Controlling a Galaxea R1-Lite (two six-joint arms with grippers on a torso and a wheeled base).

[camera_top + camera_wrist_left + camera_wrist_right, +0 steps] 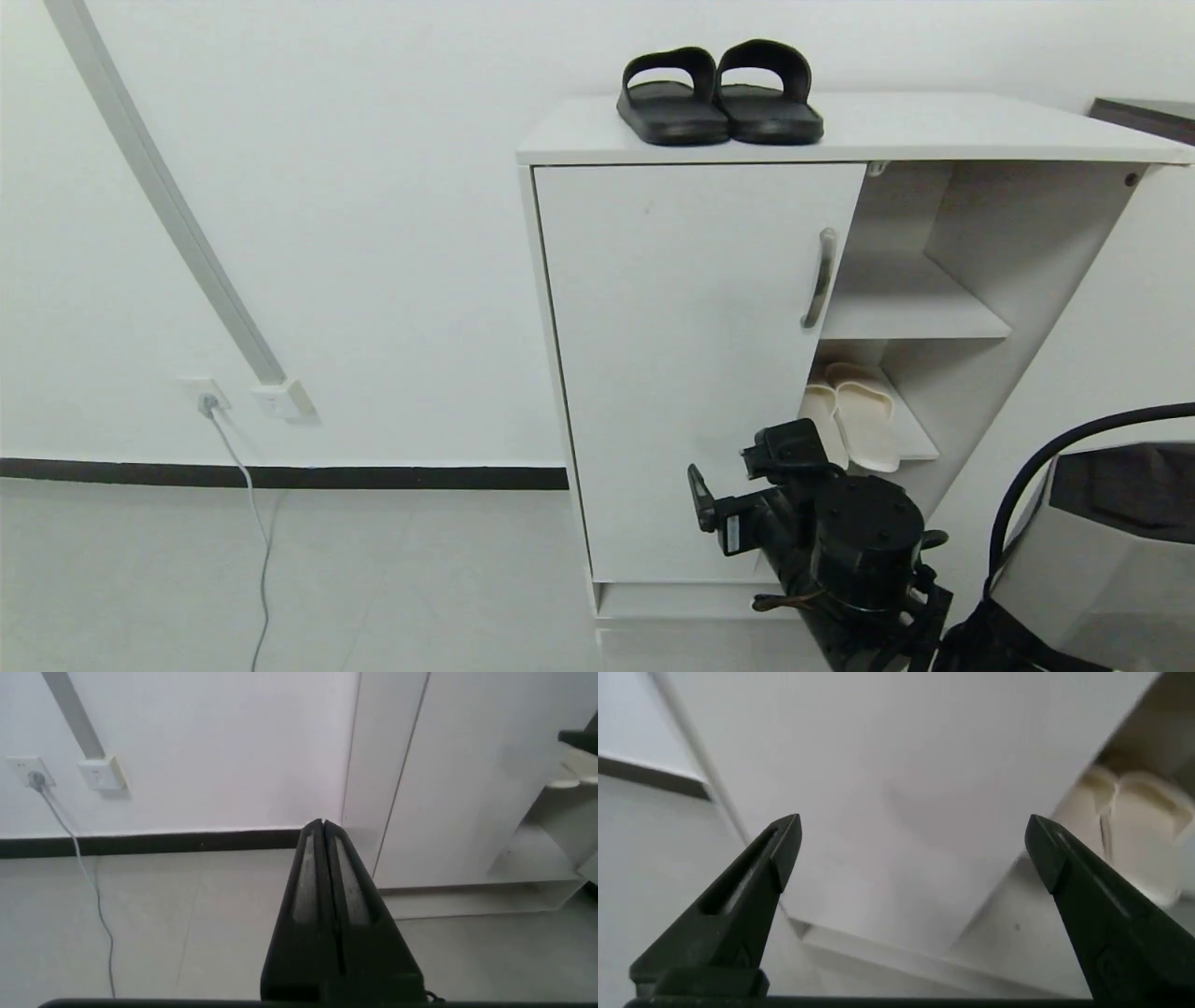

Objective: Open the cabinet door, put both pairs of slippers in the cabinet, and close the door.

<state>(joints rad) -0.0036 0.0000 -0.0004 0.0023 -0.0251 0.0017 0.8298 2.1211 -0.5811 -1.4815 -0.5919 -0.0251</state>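
Note:
The white cabinet (840, 126) has its left door (691, 373) shut, with a metal handle (822, 278) at that door's right edge; the right half stands open. A black pair of slippers (719, 93) rests on the cabinet top. A cream pair of slippers (854, 415) (1130, 821) lies on the lower shelf inside. My right gripper (742, 471) (913, 831) is open and holds nothing, low in front of the shut door, left of the cream pair. My left gripper (322, 826) is shut on nothing, low over the floor, facing the cabinet's left side (383, 775).
A wall socket with a grey cable (207, 403) (35, 777) and a slanted cable duct (159, 187) are on the wall left of the cabinet. An empty upper shelf (910, 313) sits inside the open half. Bare floor (373, 579) spreads left of the cabinet.

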